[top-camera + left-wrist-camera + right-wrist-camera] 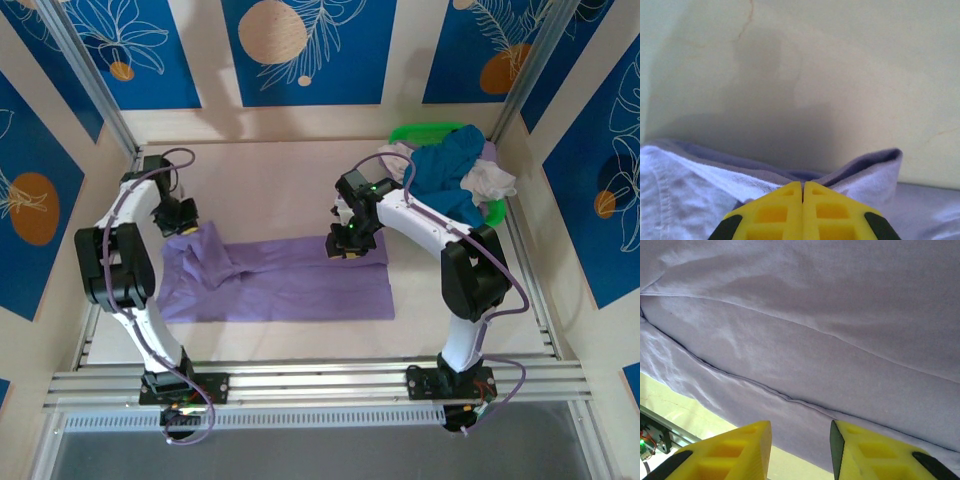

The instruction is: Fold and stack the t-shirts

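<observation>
the table [280, 180] carries a purple shirt [290, 280] spread flat at its middle, bunched at the left end. a teal shirt [450, 170] and white shirts [495, 182] heap in the green basket [425, 130] (far right corner). the left gripper [802, 192] has its jaws pinched together on the purple shirt's bunched edge. the right gripper [800, 427] has its jaws apart at the far edge.

Bare table [270, 180] behind lavender shirt [290, 285]; basket [430, 130] far right.
</observation>
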